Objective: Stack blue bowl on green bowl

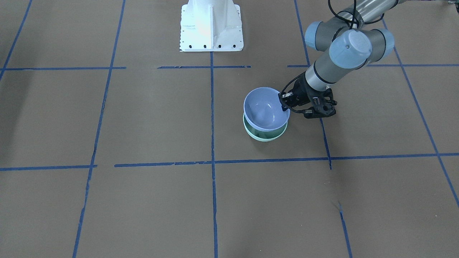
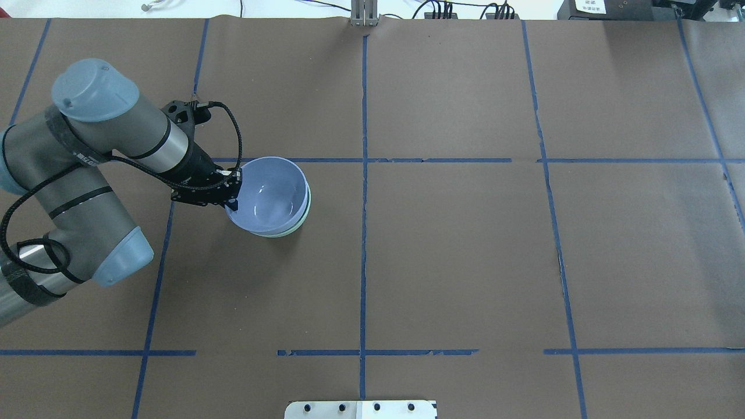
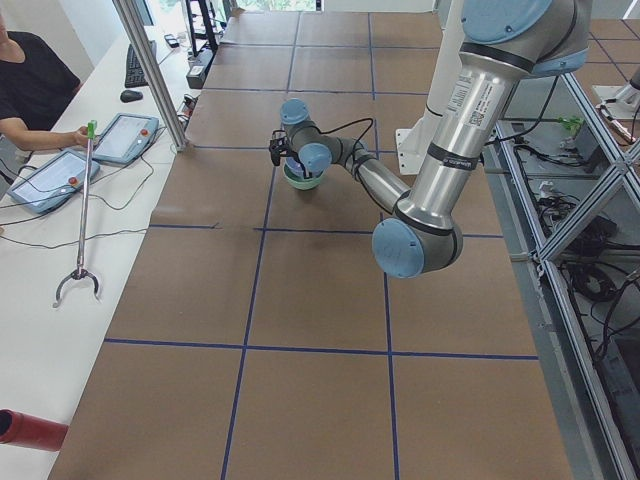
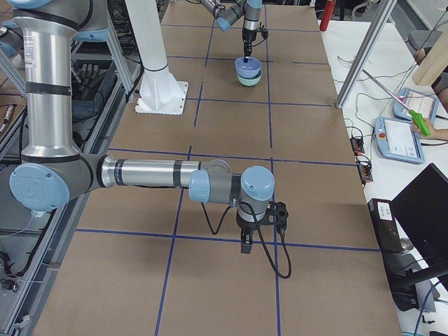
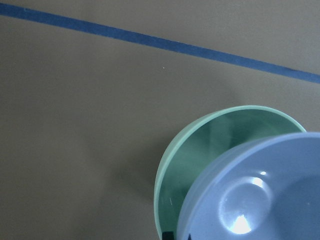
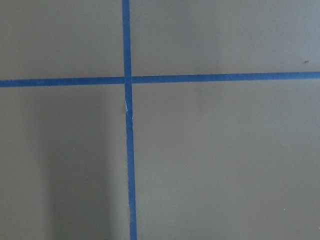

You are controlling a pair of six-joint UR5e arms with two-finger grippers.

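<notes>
The blue bowl (image 1: 266, 109) sits tilted in the top of the green bowl (image 1: 265, 135), left of the table's middle in the overhead view. There the blue bowl (image 2: 269, 195) covers all but a thin rim of the green bowl (image 2: 275, 234). My left gripper (image 1: 285, 104) is shut on the blue bowl's rim on the left side in the overhead view (image 2: 233, 202). In the left wrist view the blue bowl (image 5: 260, 200) sits off-centre over the green bowl (image 5: 200, 150). My right gripper (image 4: 246, 245) shows only in the exterior right view, pointing down over bare table; it is open.
The table is brown paper with blue tape grid lines (image 2: 364, 174). The robot's white base (image 1: 211, 28) stands at the table's edge. Operators, tablets (image 3: 45, 180) and a grabber stick (image 3: 82, 210) are on the side bench beyond the table.
</notes>
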